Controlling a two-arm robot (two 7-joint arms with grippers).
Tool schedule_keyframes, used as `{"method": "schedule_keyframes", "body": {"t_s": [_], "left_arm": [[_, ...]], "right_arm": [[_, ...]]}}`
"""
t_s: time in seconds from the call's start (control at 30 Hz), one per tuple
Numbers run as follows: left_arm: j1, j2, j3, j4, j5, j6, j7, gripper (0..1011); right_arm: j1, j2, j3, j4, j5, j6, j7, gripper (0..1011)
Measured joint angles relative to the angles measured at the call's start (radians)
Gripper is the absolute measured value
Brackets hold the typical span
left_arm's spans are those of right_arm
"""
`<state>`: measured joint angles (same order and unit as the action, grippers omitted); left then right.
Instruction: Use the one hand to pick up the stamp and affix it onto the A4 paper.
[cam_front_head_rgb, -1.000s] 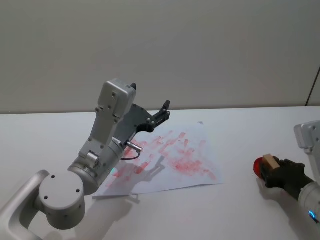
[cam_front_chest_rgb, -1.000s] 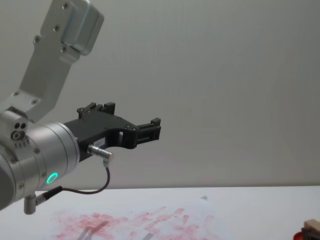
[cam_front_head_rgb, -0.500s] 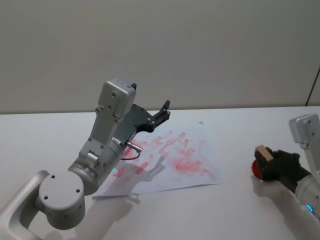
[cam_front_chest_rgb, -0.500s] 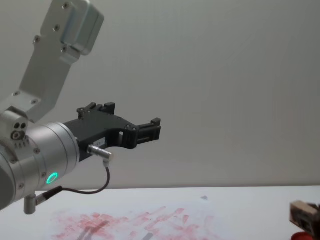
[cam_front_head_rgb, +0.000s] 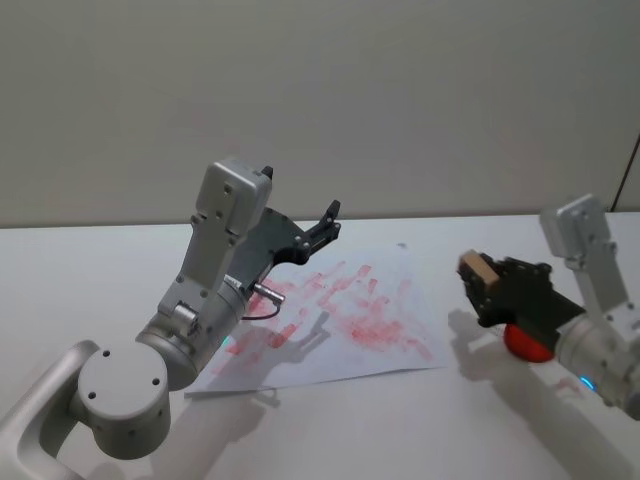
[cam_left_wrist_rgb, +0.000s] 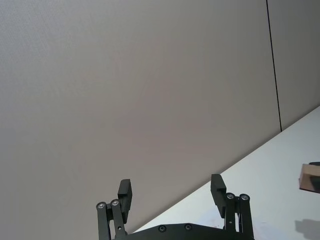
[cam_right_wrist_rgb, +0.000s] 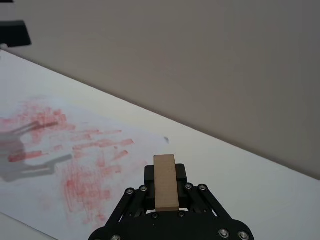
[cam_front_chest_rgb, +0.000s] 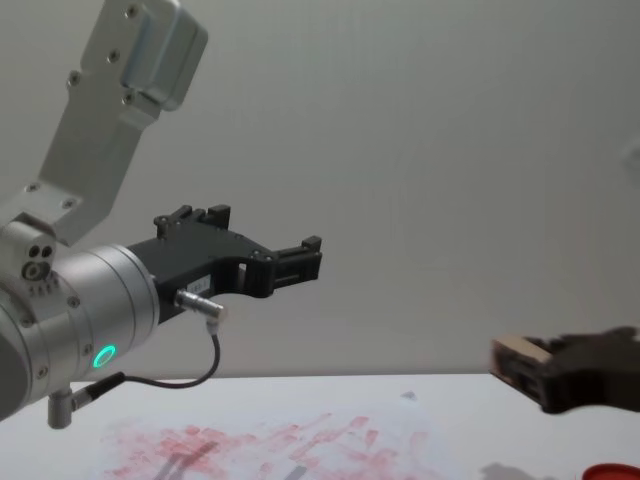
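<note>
Your right gripper (cam_front_head_rgb: 487, 288) is clamped on the stamp (cam_front_head_rgb: 477, 269), with the tan block standing out past the black fingers, and it hangs in the air clear of the desk (cam_front_head_rgb: 400, 420). From the head camera, that puts the stamp just off the right edge of the A4 paper (cam_front_head_rgb: 340, 325), between the sheet and the round red pad (cam_front_head_rgb: 525, 343). The pad lies flat on the desk, partly tucked behind your gripper, and the part you can see is plain red. In the right wrist view the stamp (cam_right_wrist_rgb: 165, 182) points out toward the red-smudged sheet ahead. From the chest camera the block (cam_front_chest_rgb: 515, 358) rides well above the pad (cam_front_chest_rgb: 610, 471). Your left gripper (cam_front_head_rgb: 325, 222) is parked high over the paper's left half, its fingers (cam_left_wrist_rgb: 217, 187) spread apart and aimed at the wall.
</note>
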<state>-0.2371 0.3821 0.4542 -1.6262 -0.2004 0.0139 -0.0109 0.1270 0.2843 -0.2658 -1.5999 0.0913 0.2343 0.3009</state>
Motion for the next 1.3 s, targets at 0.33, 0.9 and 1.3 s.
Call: {"method": "schedule_keyframes", "body": {"t_s": [0.33, 0.9, 1.3], "left_arm": [[0.000, 0.000, 0.000, 0.000, 0.000, 0.000, 0.000, 1001], [0.000, 0.000, 0.000, 0.000, 0.000, 0.000, 0.000, 1001], [0.000, 0.000, 0.000, 0.000, 0.000, 0.000, 0.000, 1001]], "right_arm": [[0.077, -0.051, -0.029, 0.095, -0.007, -0.037, 0.113, 218], [0.178, -0.127, -0.084, 0.278, -0.051, 0.050, 0.223, 218], [0.211, -0.150, -0.102, 0.344, -0.080, 0.087, 0.229, 218]]}}
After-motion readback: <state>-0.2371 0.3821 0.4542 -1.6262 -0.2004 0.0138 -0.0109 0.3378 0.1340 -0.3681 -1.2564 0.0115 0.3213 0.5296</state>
